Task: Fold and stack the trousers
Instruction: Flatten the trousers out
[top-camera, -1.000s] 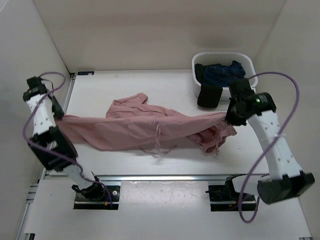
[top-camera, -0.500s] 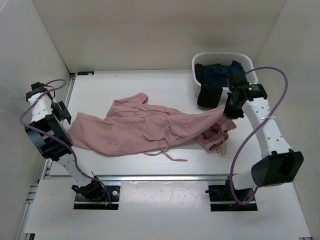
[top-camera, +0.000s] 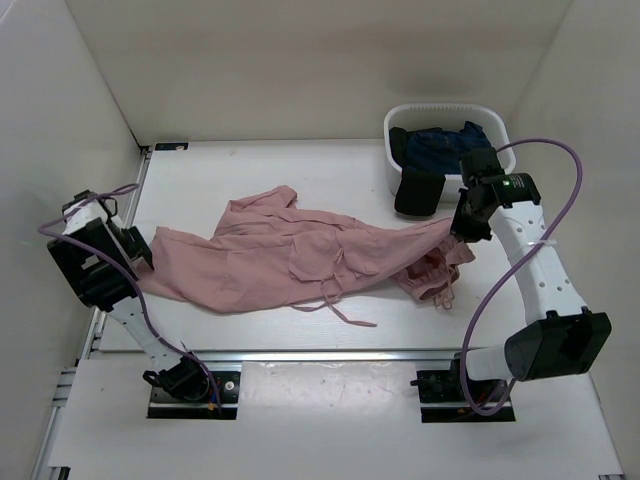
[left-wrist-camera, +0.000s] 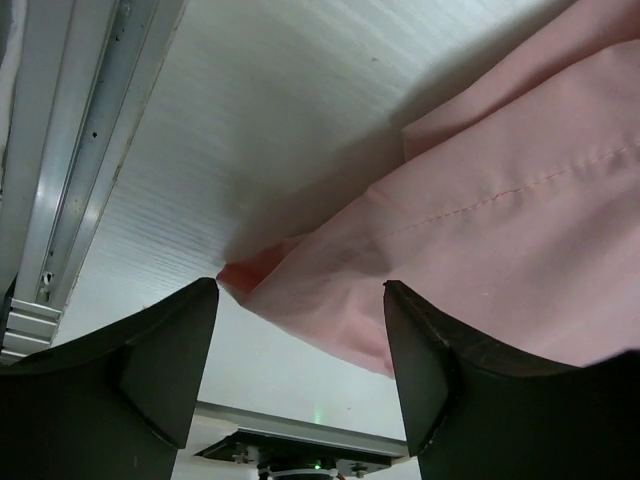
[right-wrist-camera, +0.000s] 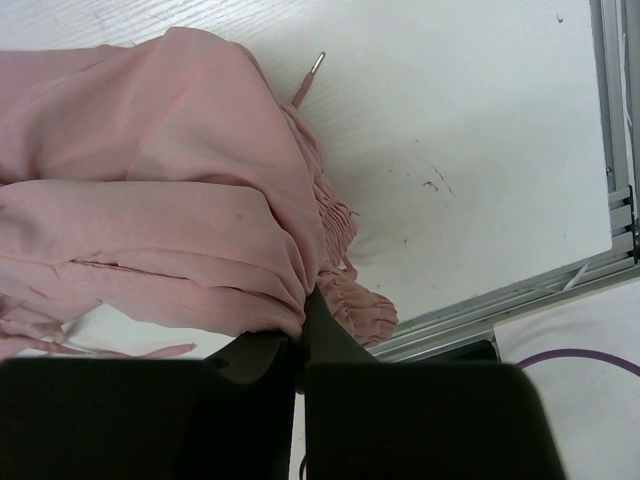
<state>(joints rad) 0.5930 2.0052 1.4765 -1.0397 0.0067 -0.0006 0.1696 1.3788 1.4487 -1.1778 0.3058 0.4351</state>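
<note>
The dusty-pink trousers (top-camera: 300, 255) lie spread across the middle of the table, crumpled, with the drawstring (top-camera: 345, 312) trailing toward the front. My left gripper (top-camera: 138, 250) is open at the table's left edge; a hemmed corner of the trousers (left-wrist-camera: 480, 240) lies loose just beyond its jaws. My right gripper (top-camera: 462, 228) is shut on a fold of the trousers (right-wrist-camera: 180, 250) at their right end, holding it well above the table. The gathered waist (right-wrist-camera: 360, 300) bunches below it.
A white basket (top-camera: 440, 112) stands at the back right, holding a dark navy-blue garment (top-camera: 445, 145), with a black garment (top-camera: 418, 190) hanging over its front. A metal rail (left-wrist-camera: 70, 170) runs along the left table edge. White walls enclose the table.
My left gripper has let go of the left end of the trousers and dropped lower at the left edge. The cloth has slackened and settled. My right gripper has shifted slightly while still gripping.
</note>
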